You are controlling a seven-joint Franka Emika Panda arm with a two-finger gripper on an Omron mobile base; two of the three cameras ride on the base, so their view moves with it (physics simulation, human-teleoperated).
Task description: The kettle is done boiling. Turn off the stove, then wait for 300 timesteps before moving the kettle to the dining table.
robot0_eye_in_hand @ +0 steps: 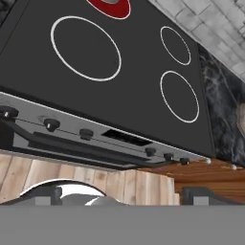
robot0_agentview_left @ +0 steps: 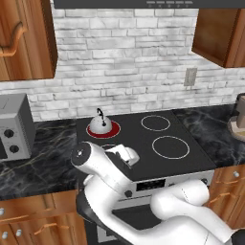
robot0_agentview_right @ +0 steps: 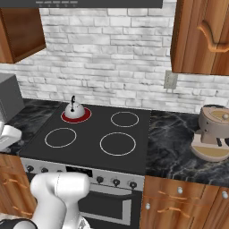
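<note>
1. The kettle [robot0_agentview_left: 101,125] sits on the stove's [robot0_agentview_right: 89,138] rear-left burner [robot0_agentview_right: 76,115], at about 10 o'clock on the cooktop. That ring glows red, so I judge the heat is not yet off.
2. The gripper [robot0_eye_in_hand: 122,194] hangs in front of the stove, looking at the knob row [robot0_eye_in_hand: 86,133] across the lower half of the hand view. Its fingers are spread wide and hold nothing.
3. Every step is left: turning the knob, waiting, then carrying the kettle to the dining table.
</note>
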